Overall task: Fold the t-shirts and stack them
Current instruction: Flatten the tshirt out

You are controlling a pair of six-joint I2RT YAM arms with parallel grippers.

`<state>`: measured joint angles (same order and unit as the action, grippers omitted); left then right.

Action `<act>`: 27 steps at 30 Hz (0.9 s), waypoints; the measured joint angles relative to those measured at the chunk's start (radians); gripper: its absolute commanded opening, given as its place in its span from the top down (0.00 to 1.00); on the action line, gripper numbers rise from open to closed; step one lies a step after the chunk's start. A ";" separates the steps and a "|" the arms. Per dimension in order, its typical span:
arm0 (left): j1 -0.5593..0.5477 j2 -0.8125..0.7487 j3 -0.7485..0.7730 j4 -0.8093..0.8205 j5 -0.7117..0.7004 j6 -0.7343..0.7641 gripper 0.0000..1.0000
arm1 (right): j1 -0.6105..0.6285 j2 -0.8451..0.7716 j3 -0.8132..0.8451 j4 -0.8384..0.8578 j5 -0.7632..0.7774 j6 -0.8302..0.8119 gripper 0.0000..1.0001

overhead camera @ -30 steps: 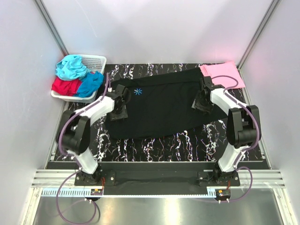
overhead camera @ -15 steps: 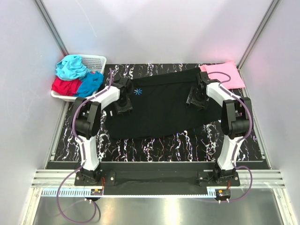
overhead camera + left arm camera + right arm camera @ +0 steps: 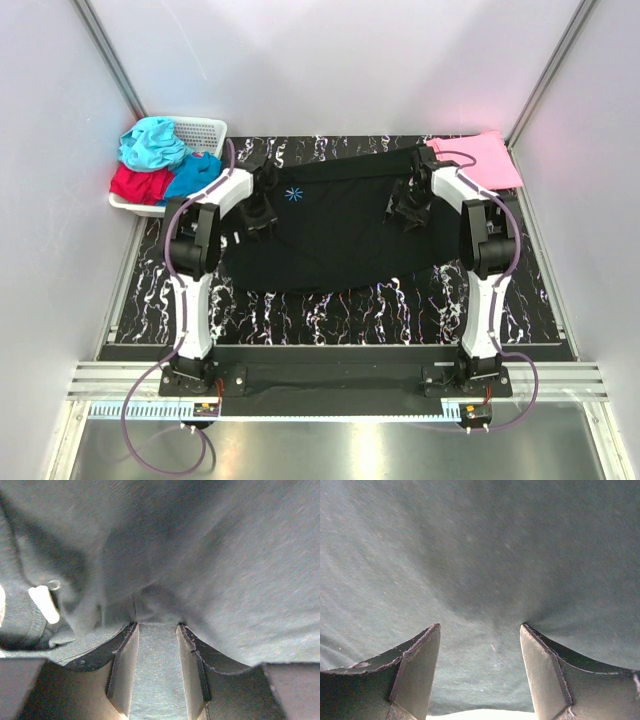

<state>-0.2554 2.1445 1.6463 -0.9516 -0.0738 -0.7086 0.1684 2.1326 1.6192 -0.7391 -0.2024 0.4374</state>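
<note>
Black tee (image 3: 340,225) lies spread across the middle of the marbled table (image 3: 340,310), its far edge slanting up toward the right and its near hem curving. The light-blue star mark (image 3: 294,195) shows near its left side. Both arms reach out over it from the near edge. L gripper (image 3: 262,212) is down on the tee's left part, just beside the mark. From its wrist cam the L gripper (image 3: 156,626) has its jaws fairly close together, w/ a strip of the black cloth running up between them and bunching at the tips, but it's only pressing on the fabric, not pinching it. R gripper (image 3: 410,208) sits on the tee's right part, near the pink tee (image 3: 478,158), which lies flat at the far right corner w/ the black tee's edge touching it. In its own cam the R gripper (image 3: 481,626) stands wide apart, holding nothing, tips pressed onto the cloth, which dips a bit between them. White basket (image 3: 205,130) sits at the far left corner, w/ a teal tee (image 3: 152,142), red tee (image 3: 135,185) and blue tee (image 3: 192,178) heaped in it and spilling over the rim.
</note>
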 measured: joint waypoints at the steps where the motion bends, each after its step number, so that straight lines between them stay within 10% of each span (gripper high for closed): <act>1: 0.002 0.020 0.032 -0.016 0.002 0.000 0.59 | 0.000 0.018 0.016 -0.003 -0.005 0.000 0.29; 16: 0.113 0.354 0.615 -0.165 0.058 -0.029 0.68 | -0.002 0.193 0.307 -0.108 -0.051 -0.019 0.29; 27: 0.167 0.309 0.537 -0.045 0.015 0.031 0.67 | -0.006 0.272 0.474 -0.179 -0.047 -0.062 0.30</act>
<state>-0.0887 2.4531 2.1838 -0.9962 -0.0589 -0.6773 0.1623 2.4046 2.0930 -0.9180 -0.2493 0.3756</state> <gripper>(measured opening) 0.323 0.703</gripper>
